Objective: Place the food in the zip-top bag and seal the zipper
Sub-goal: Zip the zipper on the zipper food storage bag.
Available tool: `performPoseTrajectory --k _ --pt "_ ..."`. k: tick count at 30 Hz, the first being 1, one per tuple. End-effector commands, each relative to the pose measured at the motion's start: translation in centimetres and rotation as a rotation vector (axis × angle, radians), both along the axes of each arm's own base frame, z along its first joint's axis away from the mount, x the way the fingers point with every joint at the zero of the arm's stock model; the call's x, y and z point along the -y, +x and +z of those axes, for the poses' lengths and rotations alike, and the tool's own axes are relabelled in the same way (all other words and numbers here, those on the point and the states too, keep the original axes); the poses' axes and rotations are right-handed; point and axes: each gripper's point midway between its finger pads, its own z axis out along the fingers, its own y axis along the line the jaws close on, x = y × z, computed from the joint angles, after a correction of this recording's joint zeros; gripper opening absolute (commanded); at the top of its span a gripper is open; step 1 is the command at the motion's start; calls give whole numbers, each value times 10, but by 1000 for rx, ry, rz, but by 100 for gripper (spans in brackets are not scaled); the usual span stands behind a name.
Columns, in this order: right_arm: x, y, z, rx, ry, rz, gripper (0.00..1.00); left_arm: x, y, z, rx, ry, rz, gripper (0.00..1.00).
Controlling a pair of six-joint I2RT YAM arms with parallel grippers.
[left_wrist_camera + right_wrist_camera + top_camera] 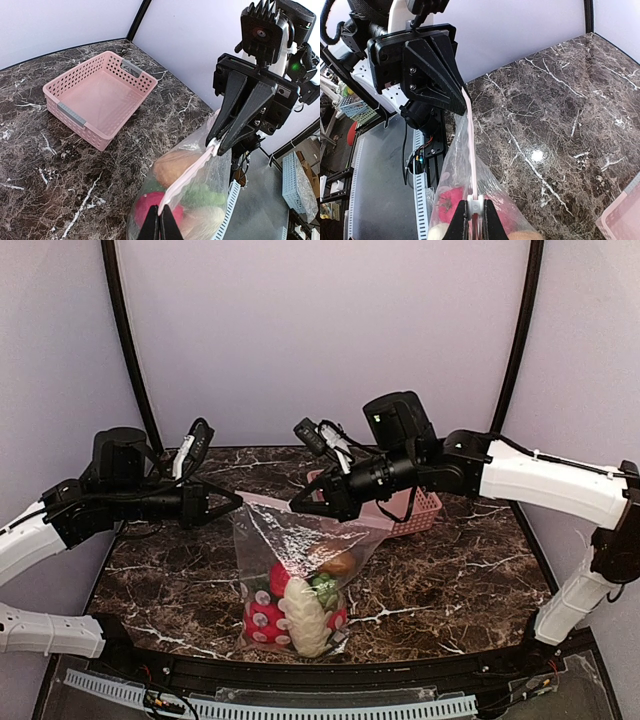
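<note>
The clear zip-top bag [300, 540] hangs above the marble table, stretched between both grippers. Inside it lies the food: an orange fruit [337, 561], red tomatoes [262, 620], a cream-white vegetable [305, 622] and a green piece [324, 588]. My left gripper [237, 502] [160, 226] is shut on the bag's corner, at one end of the pinkish zipper [189, 171] strip. My right gripper [298, 504] [476, 220] is shut on the zipper's white slider [476, 205], partway along the strip [471, 145]. The strip runs taut between the two.
A pink slotted basket [422, 512] [100, 95] stands on the table behind the right gripper, with nothing in it. Dark marble table [450, 580] lies around the bag. The slotted cable rail [300, 708] runs along the near edge.
</note>
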Motion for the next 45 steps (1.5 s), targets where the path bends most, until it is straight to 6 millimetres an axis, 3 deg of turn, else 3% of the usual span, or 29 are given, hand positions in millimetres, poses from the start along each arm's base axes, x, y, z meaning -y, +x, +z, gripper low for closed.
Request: performPoseTrajectory --k 1,45 --pt "19 2 4 -8 -11 -47 0 -18 11 -5 7 24 115 1" --pt "80 20 -21 -30 -74 -253 0 -50 36 -29 -68 55 289 1"
